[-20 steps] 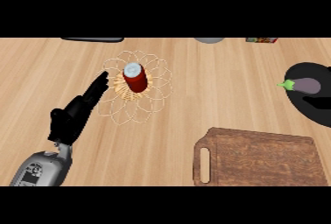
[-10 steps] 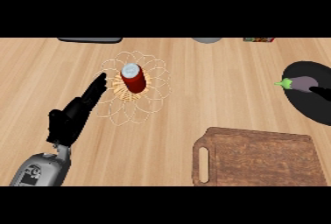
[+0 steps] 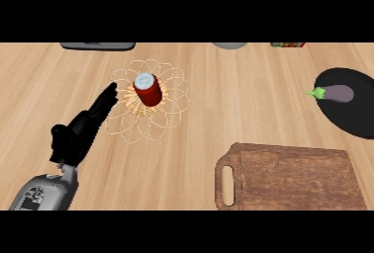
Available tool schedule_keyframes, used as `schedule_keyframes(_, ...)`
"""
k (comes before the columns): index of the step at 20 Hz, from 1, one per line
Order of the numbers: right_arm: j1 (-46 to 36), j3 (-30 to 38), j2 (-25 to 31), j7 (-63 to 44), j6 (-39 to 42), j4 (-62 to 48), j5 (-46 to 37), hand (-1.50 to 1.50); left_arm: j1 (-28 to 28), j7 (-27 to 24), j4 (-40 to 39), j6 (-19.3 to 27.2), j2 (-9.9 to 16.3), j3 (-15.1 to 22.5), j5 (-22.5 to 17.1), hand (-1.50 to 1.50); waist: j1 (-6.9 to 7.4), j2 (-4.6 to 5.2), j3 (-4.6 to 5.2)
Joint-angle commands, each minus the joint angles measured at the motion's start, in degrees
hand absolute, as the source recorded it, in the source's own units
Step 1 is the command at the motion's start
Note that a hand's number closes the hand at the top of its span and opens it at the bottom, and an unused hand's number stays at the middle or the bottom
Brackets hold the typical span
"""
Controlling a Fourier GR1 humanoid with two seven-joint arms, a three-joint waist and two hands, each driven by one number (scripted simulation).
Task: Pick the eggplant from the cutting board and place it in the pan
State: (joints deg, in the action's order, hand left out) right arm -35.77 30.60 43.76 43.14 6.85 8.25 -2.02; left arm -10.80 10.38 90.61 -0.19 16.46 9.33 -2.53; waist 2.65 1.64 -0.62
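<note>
Pale wooden bench [image 3: 241, 104] fills the frame. My left hand [image 3: 76, 133] rests lower left, fingers straight. At right, the eggplant [image 3: 335, 93] lies in the pan [image 3: 350, 121]: light, smooth, probably slippery, best taken around its middle.

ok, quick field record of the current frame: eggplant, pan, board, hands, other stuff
eggplant: lying in the pan, green stem toward view left
pan: black, at right edge, partly cut off
cutting board: brown wood, lower right, nothing on it, handle slot at its left
left hand: open, fingers straight, pointing toward the wire basket
right hand: not in view
wire basket: holds an upright red can with a silver top
task state: eggplant already in pan
</note>
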Motion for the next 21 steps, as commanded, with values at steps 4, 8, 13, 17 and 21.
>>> schedule_keyframes(4, 6.87, 1.11, -0.27, 10.8, 6.13, 0.29, 0.89, -1.5, 1.42, 0.34, 1.01, -1.91, 2.07, -1.71, -0.84, 0.0, -0.03, -0.43, 0.07)
schedule_keyframes(8, 8.96, 1.96, 0.52, 12.66, 8.98, -0.13, 1.68, -1.5, 1.24, -1.14, -0.72, -0.7, -0.12, -0.12, 1.22, 0.0, -0.67, -0.57, 0.14)
schedule_keyframes(13, 12.85, 2.35, -0.99, 16.0, 9.91, 0.32, 2.08, -1.5, 0.74, 1.85, 1.02, -1.44, 0.15, -1.43, -0.33, 0.0, -0.96, -0.77, 0.14)
schedule_keyframes(17, 14.93, 2.16, -1.19, 17.58, 10.85, 1.33, 1.96, -1.5, 2.59, -3.38, -2.96, -1.61, -0.34, -1.64, 0.98, 0.0, -1.28, -0.7, 0.18)
schedule_keyframes(21, 19.03, 1.87, -3.91, 21.66, 8.89, 1.94, 1.64, -1.5, 2.63, -1.97, -1.82, -1.82, -0.91, -2.04, 0.37, 0.0, -1.58, -1.02, 0.24)
